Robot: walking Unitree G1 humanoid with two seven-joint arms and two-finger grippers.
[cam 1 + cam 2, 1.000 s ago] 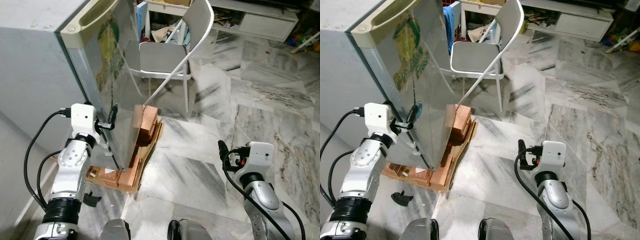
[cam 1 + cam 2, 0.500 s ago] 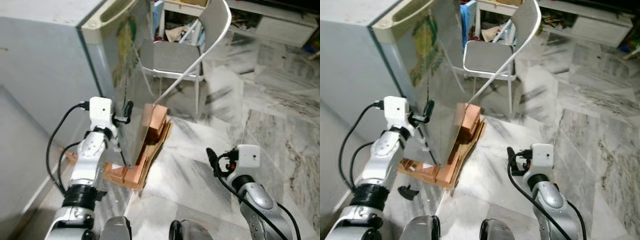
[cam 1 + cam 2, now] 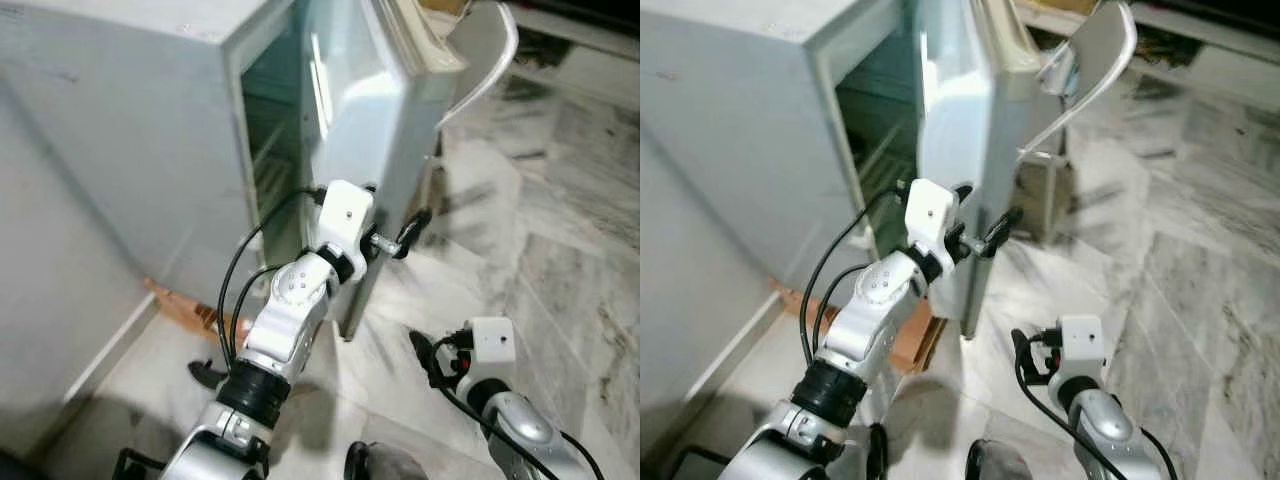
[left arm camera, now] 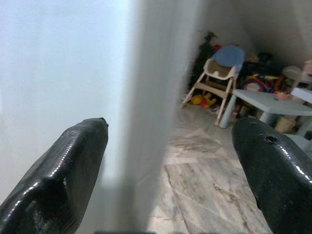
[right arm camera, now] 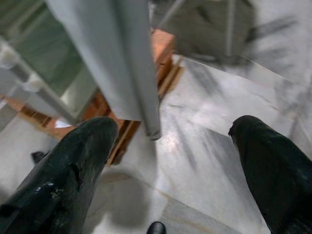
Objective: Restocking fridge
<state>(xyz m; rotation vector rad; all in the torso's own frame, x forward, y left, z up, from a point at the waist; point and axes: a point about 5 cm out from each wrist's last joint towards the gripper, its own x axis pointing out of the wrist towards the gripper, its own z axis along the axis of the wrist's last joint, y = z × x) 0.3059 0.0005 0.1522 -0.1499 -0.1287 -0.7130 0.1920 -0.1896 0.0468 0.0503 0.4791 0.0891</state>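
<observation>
Nearest, the right claw [image 3: 428, 360] hangs low over the marble floor [image 3: 560, 260], its fingers spread wide in its wrist view and holding nothing. Further on, the left claw [image 3: 405, 235] is at the free edge of the fridge door [image 3: 350, 110], fingers spread with the edge between them. Beyond, the fridge [image 3: 150, 130] stands partly open, shelves [image 3: 268, 170] dimly visible. Opening looks underway; no goods to stock are in view, so loading appears not yet begun.

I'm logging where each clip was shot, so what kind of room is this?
Probably a living area in a family home: a small fridge with its door open, marble floor tiles, and a child's high chair with toys behind.
</observation>
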